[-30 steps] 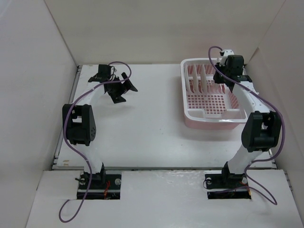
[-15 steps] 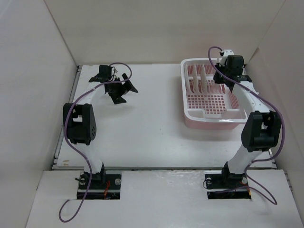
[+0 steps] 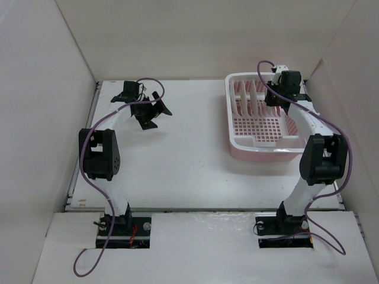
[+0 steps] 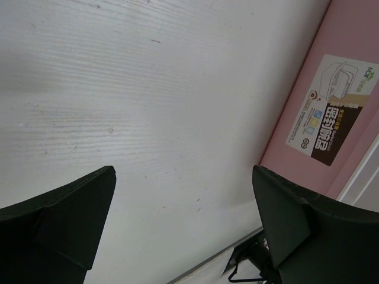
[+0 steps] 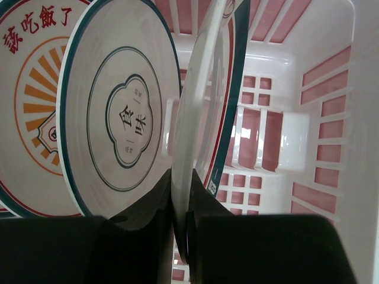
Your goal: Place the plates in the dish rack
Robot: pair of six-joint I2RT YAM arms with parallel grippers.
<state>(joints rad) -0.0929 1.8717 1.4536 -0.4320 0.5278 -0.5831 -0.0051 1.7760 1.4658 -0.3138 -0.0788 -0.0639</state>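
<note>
The pink dish rack [image 3: 267, 149] with a white rim stands at the back right. Plates [image 3: 249, 97] stand upright in its slots. My right gripper [image 3: 277, 102] reaches down into the rack. In the right wrist view it [image 5: 180, 219] is shut on the edge of a teal-rimmed plate [image 5: 201, 106], seen edge-on and upright. To its left stand the flower-outline plate [image 5: 124, 130] and an orange sunburst plate [image 5: 35, 100]. My left gripper [image 3: 155, 111] is open and empty above the table at the back left; in its wrist view [image 4: 183, 225] nothing lies between the fingers.
The rack's white grid wall [image 5: 331, 118] is right of the held plate. The left wrist view shows the rack's pink outer side [image 4: 296, 100] with a label sticker [image 4: 334, 109]. White walls enclose the table on three sides.
My right wrist has stayed nearly in place over the rack with the plate still gripped. The left arm has not moved.
</note>
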